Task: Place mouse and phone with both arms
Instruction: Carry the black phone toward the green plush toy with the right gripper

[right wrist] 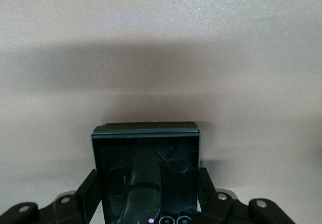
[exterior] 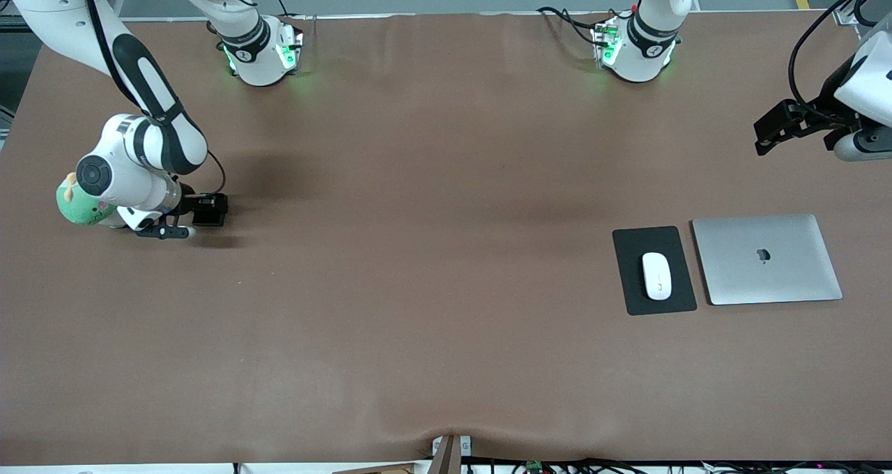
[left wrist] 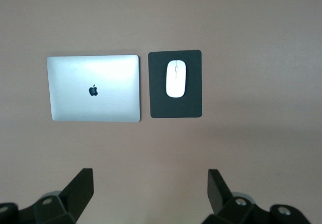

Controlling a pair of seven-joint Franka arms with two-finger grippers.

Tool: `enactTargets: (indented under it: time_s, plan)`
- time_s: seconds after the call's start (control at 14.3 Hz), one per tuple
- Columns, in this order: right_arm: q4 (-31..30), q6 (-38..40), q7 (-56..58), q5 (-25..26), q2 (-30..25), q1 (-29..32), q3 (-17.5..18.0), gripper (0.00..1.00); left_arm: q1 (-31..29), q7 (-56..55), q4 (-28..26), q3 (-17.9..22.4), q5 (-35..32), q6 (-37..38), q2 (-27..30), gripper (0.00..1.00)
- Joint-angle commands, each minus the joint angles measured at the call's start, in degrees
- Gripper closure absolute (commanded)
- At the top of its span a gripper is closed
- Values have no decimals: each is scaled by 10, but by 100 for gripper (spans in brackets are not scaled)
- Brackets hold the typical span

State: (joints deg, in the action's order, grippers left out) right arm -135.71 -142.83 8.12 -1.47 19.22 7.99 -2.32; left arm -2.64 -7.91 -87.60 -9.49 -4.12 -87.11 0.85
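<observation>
The white mouse (exterior: 656,275) lies on a black pad (exterior: 633,300) beside a closed silver laptop (exterior: 766,258), toward the left arm's end of the table. In the left wrist view the mouse (left wrist: 176,78) is seen from above and well apart from the gripper. My left gripper (exterior: 766,136) is open and empty in the air at that end of the table, with its fingers (left wrist: 80,186) spread wide. My right gripper (exterior: 198,215) is shut on the black phone (exterior: 210,210) and holds it low over the table at the right arm's end. The phone (right wrist: 146,168) sits flat between its fingers (right wrist: 88,194).
A green plush toy (exterior: 80,205) sits on the table right by the right arm's wrist. The laptop (left wrist: 94,88) and pad (left wrist: 193,108) lie side by side. Brown cloth covers the table, with a wide bare stretch in the middle (exterior: 432,251).
</observation>
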Motion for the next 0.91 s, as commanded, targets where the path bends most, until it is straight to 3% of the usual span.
enactTargets:
  time_s: [0.0, 0.28, 0.84]
  plan:
    - [4, -8, 5, 5, 8, 25, 9, 0, 2, 5, -8, 2, 14, 3, 4, 0]
    - [62, 59, 3, 4, 7, 12, 13, 0, 3, 4, -12, 2, 50, 3, 1, 0]
    - [272, 289, 2, -6, 5, -16, 14, 0, 1, 0, -13, 3, 45, 2, 6, 0]
